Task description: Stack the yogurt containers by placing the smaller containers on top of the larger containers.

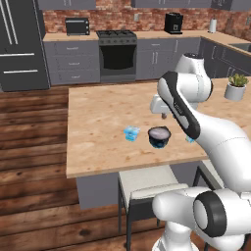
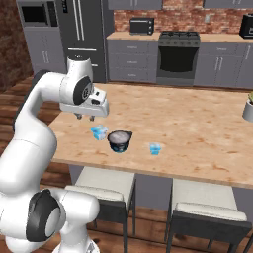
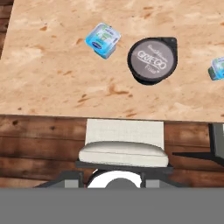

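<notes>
A dark tub sits on the wooden counter between two small light-blue cups, apart from both

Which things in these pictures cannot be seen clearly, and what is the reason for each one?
- Right small yogurt cup: cut by the right edge of the hand view; in the left base view the arm covers most of it.
- Dark tub: lid reads "GRIEGO"; smaller print blurred.
- Left small yogurt cup: label print too small.
- Plant pot: cut by the right edge.
</notes>
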You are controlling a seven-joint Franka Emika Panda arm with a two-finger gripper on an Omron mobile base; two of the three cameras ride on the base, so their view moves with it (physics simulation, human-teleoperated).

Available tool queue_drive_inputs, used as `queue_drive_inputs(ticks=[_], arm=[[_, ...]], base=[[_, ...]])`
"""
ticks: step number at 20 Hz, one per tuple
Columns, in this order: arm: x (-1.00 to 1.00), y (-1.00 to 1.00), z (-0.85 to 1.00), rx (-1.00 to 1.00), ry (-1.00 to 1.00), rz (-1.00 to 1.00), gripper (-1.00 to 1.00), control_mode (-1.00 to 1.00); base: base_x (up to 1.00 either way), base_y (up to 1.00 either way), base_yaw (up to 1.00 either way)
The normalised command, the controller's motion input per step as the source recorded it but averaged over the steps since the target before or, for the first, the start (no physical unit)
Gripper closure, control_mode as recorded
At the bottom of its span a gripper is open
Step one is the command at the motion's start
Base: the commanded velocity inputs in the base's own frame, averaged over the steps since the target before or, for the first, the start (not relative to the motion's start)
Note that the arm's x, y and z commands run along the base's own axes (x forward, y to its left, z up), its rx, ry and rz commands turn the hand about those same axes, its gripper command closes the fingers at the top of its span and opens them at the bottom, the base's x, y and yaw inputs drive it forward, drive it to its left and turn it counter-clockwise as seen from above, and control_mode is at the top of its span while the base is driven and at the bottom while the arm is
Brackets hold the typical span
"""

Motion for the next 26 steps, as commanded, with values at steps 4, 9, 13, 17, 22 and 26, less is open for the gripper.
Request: queue_drive_inputs(ticks=[4, 9, 13, 17, 22, 26], arm=[[-0.06, 0.00, -0.01, -0.01, 0.00, 0.01, -1.00, -1.00], [-0.08, 0.09, -0.04, -0.04, 0.00, 0.02, -1.00, -1.00], [-0.11, 0.11, -0.06, -0.09, 0.00, 0.04, -1.00, -1.00], [-0.07, 0.15, -0.05, -0.13, 0.00, 0.06, -1.00, -1.00], [-0.04, 0.15, -0.13, -0.16, 0.00, 0.04, -1.00, -1.00], [-0.05, 0.14, -0.18, -0.18, 0.00, 0.04, -1.00, -1.00]], base=[[0.00, 0.00, 0.00], [0.00, 0.00, 0.00], [0.00, 0.00, 0.00], [0.00, 0.00, 0.00], [0.00, 0.00, 0.00], [0.00, 0.00, 0.00]])
